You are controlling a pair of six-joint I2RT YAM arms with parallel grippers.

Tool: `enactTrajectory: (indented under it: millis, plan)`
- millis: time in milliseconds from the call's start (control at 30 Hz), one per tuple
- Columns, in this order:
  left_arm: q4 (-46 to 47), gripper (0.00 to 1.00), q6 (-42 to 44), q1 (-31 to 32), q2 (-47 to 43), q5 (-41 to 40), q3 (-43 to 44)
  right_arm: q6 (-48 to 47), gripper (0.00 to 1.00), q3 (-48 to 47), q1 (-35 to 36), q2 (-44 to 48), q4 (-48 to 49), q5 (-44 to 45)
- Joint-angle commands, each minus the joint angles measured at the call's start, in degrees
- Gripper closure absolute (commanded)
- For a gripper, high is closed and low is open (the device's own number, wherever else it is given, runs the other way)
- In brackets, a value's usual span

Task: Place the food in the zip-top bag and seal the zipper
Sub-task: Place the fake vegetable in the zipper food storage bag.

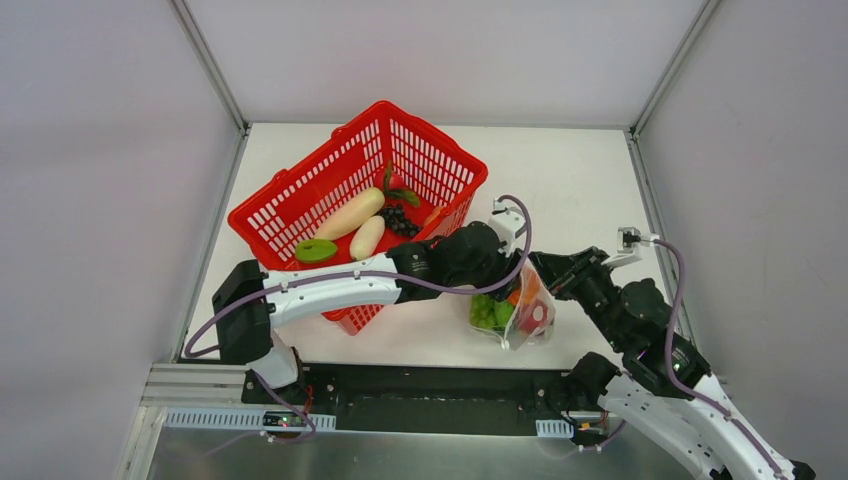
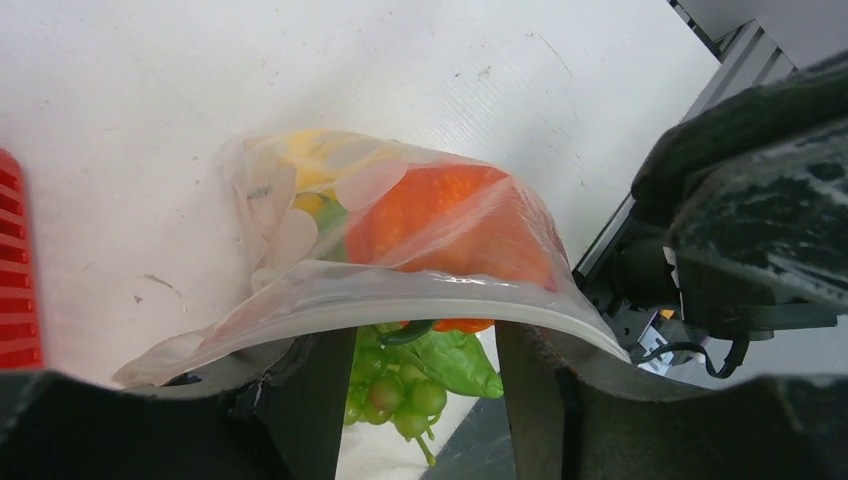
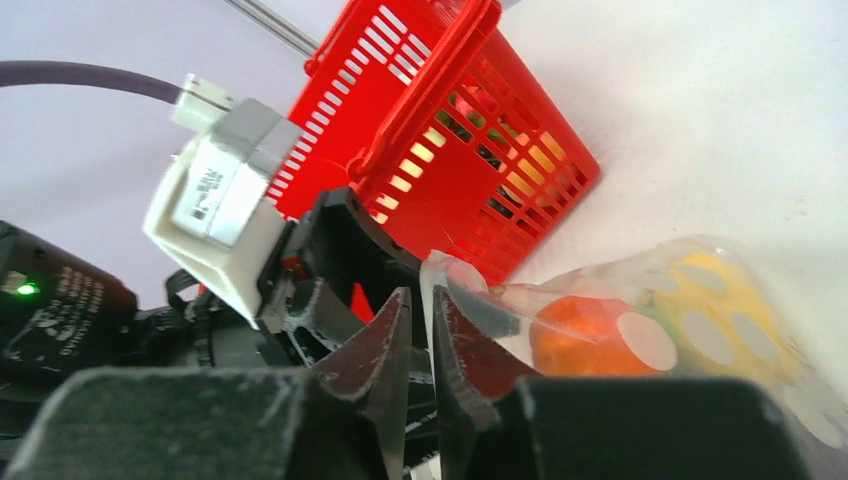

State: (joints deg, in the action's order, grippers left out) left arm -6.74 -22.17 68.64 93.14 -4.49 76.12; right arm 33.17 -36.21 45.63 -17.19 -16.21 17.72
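Now the sealing step is going on. The zip-top bag (image 1: 525, 312), with the food (image 2: 440, 225) inside, is sitting at four o'clock from the red basket (image 1: 285, 205). The right gripper (image 3: 420, 310), almost closed, is clear of the bag. The left gripper (image 2: 425, 345) is standing half open at the zipper (image 2: 450, 297), holding nothing. Next, I think, it should be closing on that strip.

The zip-top bag (image 2: 330, 200) is clear glossy film, the basket (image 1: 300, 205) shiny plastic, the table (image 1: 580, 190) matt.
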Motion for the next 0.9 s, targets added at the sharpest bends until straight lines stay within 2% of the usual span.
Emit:
enactTrajectory:
  millis: [0,100,233,367,533,867]
  plan:
    - [0.4,0.46,1.3,0.4,-4.2,-3.0,-0.2,-4.2,0.81,-7.6,0.2,-2.4,-7.8,2.0]
    - [0.8,0.46,1.2,0.4,-3.5,-3.2,0.1,-7.9,0.63,-12.0,0.2,-4.3,-15.6,2.7]
    - [2.3,0.44,0.9,0.3,-3.2,-3.8,0.0,-11.0,0.53,-16.5,0.2,-7.7,-23.5,-1.7]
    - [2.3,0.47,1.6,0.2,-3.8,-4.6,0.5,-12.1,0.5,-17.3,0.2,-9.6,-26.4,-5.1]
    - [1.4,0.47,2.6,-0.7,-4.8,-4.8,0.8,-13.4,0.5,-16.3,0.3,-12.6,-25.3,-12.4]
    - [1.4,0.48,2.7,-1.9,-4.6,-2.7,1.9,-13.8,0.48,-15.1,0.3,-18.0,-24.1,-10.9]
